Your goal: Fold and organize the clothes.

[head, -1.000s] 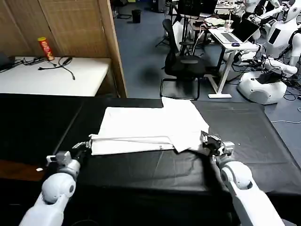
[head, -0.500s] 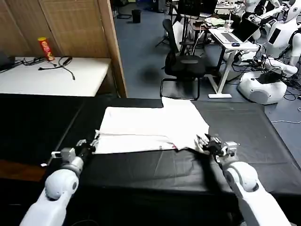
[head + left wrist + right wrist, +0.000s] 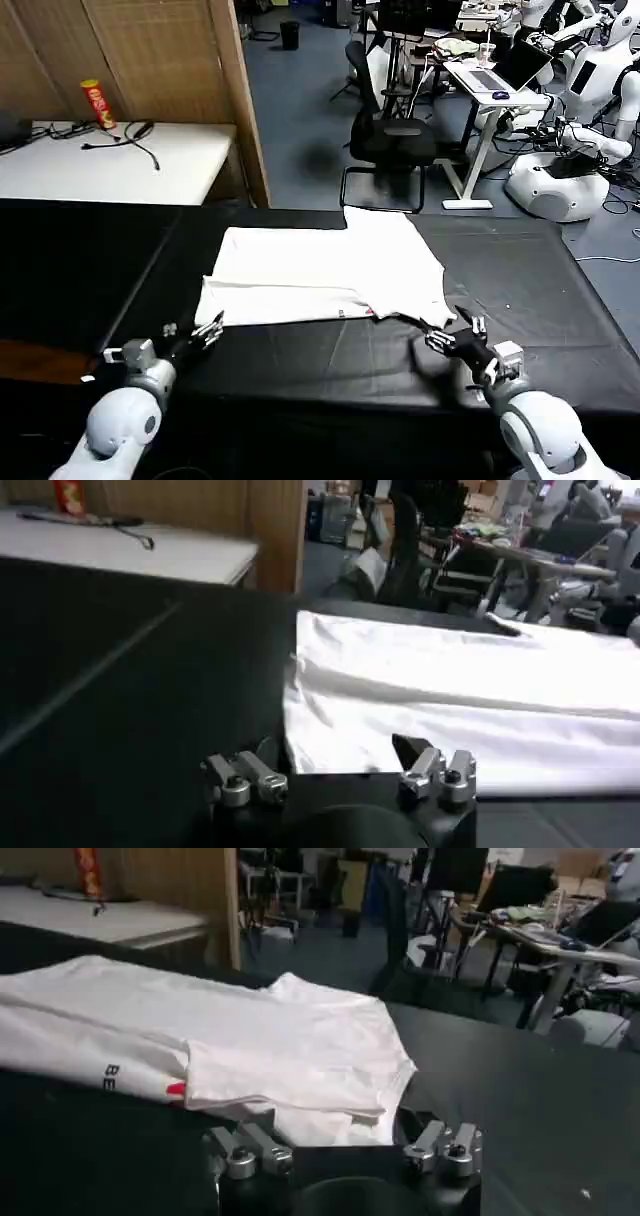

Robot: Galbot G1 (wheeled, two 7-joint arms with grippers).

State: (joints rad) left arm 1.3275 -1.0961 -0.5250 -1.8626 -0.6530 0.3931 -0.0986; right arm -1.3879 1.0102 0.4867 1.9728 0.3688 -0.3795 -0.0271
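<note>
A: Because the T-shirt (image 3: 325,273) lies folded in a long band on the black desk (image 3: 560,290), why do both pincers stand so near to its front edge?

B: I think they stand there to grip the cloth. The left pincer (image 3: 205,332) is spread and holds nothing. It hovers just beside the left front corner of the T-shirt, on the side near the robot, and I see no clear gap of desk between them.

A: And the right one?

B: The right pincer (image 3: 452,336) is spread too, and empty. It stands at the right front corner, where one layer lies over another. In the right wrist view its fingers (image 3: 245,1151) point toward this corner, and a little black and red print shows at the fold.

A: Does the T-shirt touch any pincer?

B: In the head view, yes: it has its right front corner between the right pincer's fingers. It rests flat on the desk, in the middle, a bit toward the far side. The near hem runs almost straight between the two pincers.

A: So why is it placed like this?

B: My judgement is that one fold is finished, and the band waits for the next fold, across its length.
</note>
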